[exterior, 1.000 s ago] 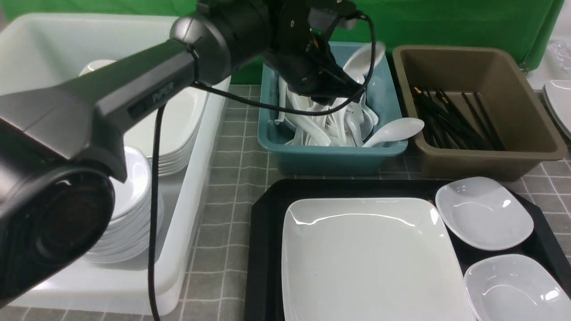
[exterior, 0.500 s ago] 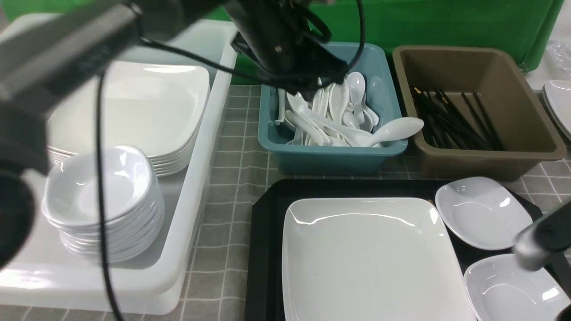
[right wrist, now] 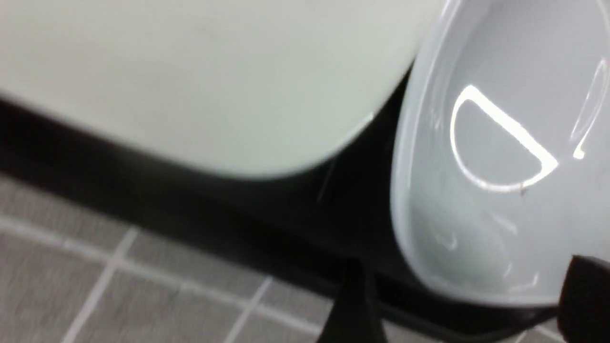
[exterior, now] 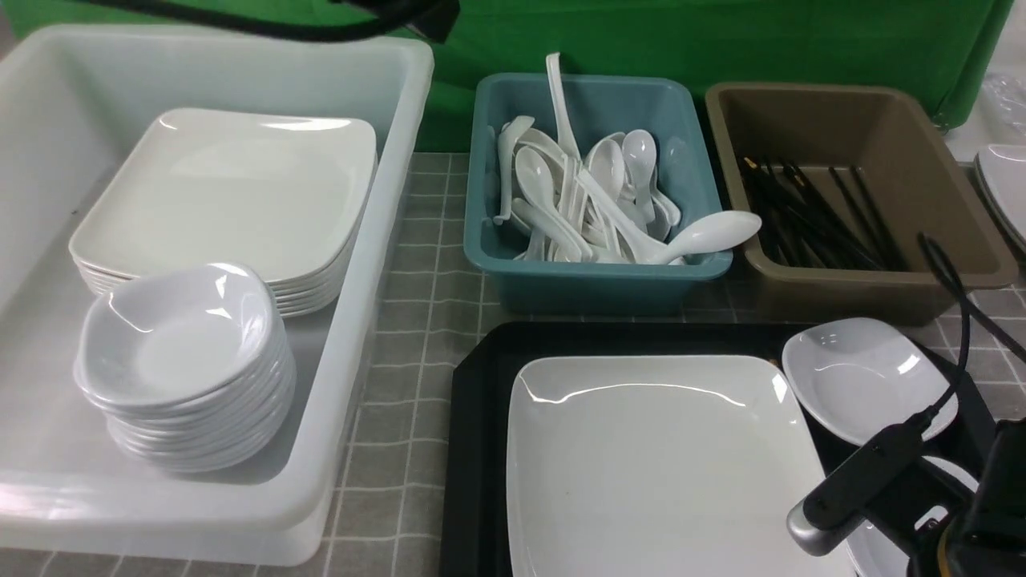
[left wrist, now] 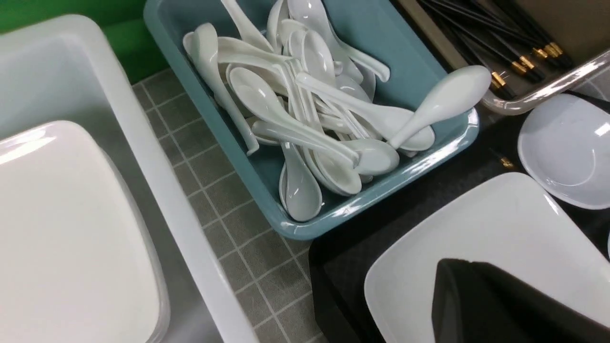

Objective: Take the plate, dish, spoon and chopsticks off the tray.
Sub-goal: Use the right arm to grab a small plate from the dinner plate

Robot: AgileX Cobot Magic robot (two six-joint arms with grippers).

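The large white square plate (exterior: 665, 465) lies on the black tray (exterior: 481, 417). Two small white dishes share the tray: one at its far right corner (exterior: 870, 381), one at its near right, mostly hidden by my right arm (exterior: 874, 481). In the right wrist view the right gripper (right wrist: 469, 309) is open, its fingers (right wrist: 355, 305) straddling the near dish's rim (right wrist: 500, 166) beside the plate (right wrist: 190, 71). My left gripper (left wrist: 450, 263) is shut and empty, hanging high up, to the left of the plate (left wrist: 500, 228). A gold chopstick band (left wrist: 505, 163) shows on the tray. No spoon shows on the tray.
A teal tub (exterior: 593, 276) with several white spoons stands behind the tray; one spoon (exterior: 709, 234) hangs over its front rim. To its right, a brown tub (exterior: 922, 272) holds several black chopsticks. At the left, a white bin (exterior: 377, 264) holds stacked plates and dishes.
My left arm pulled away from the teal tub and out of the front view, its jaws closing. My right arm came in at the near right over the near dish and opened.
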